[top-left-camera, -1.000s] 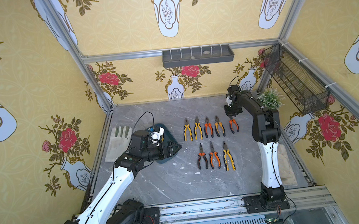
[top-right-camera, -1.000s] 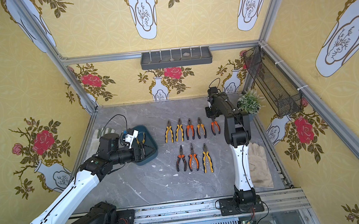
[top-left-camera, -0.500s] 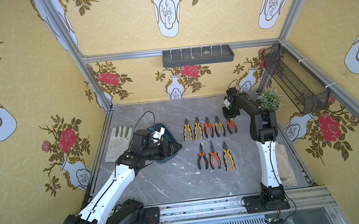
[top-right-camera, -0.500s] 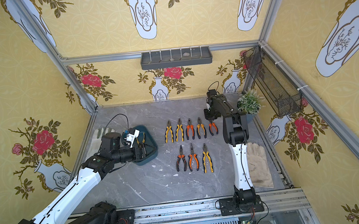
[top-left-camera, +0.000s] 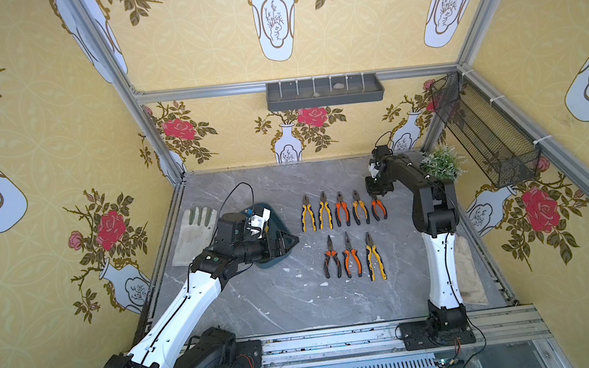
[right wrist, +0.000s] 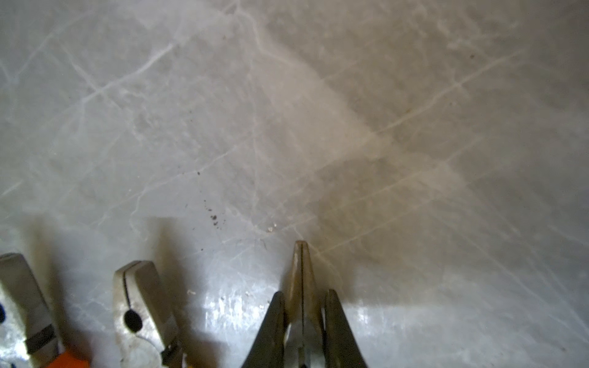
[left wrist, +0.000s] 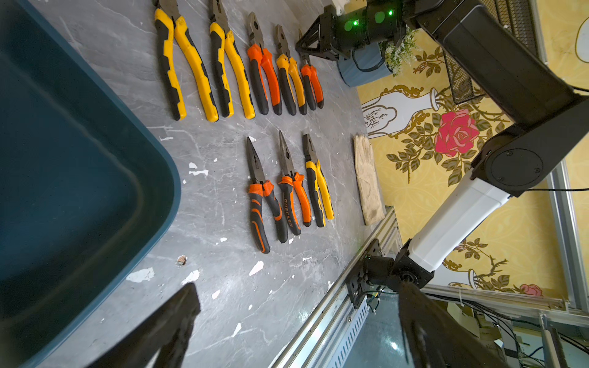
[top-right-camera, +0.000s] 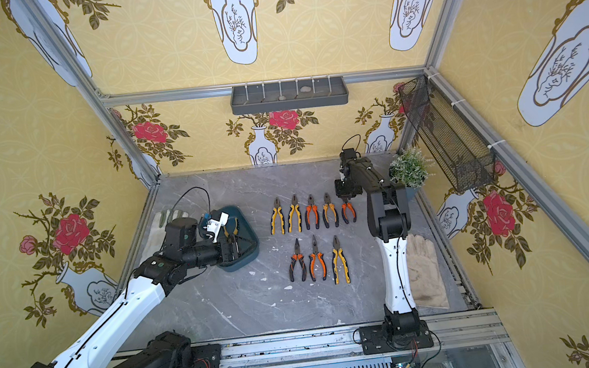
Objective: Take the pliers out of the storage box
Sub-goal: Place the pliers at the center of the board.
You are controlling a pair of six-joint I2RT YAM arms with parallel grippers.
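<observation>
Several pliers lie on the grey marble table in two rows, a back row (top-left-camera: 325, 213) and a front row (top-left-camera: 351, 258). My right gripper (right wrist: 304, 294) is shut on the metal nose of the small orange-handled pliers (top-left-camera: 378, 209) at the right end of the back row; the pliers are down at the tabletop. The dark teal storage box (top-right-camera: 246, 257) stands at the left, with yellow-handled pliers (top-right-camera: 234, 227) inside. My left gripper (left wrist: 298, 296) hangs open by the box's near right corner, holding nothing.
One work glove (top-left-camera: 195, 235) lies left of the box and another (top-left-camera: 469, 271) by the right arm's base. A potted plant (top-left-camera: 442, 163) stands at the back right under a mesh basket (top-left-camera: 483, 130). A grey wall tray (top-left-camera: 324, 91) hangs on the back wall.
My right gripper has come down and slightly left with the orange pliers, setting them at the right end of the back row. The left arm has hardly moved.
</observation>
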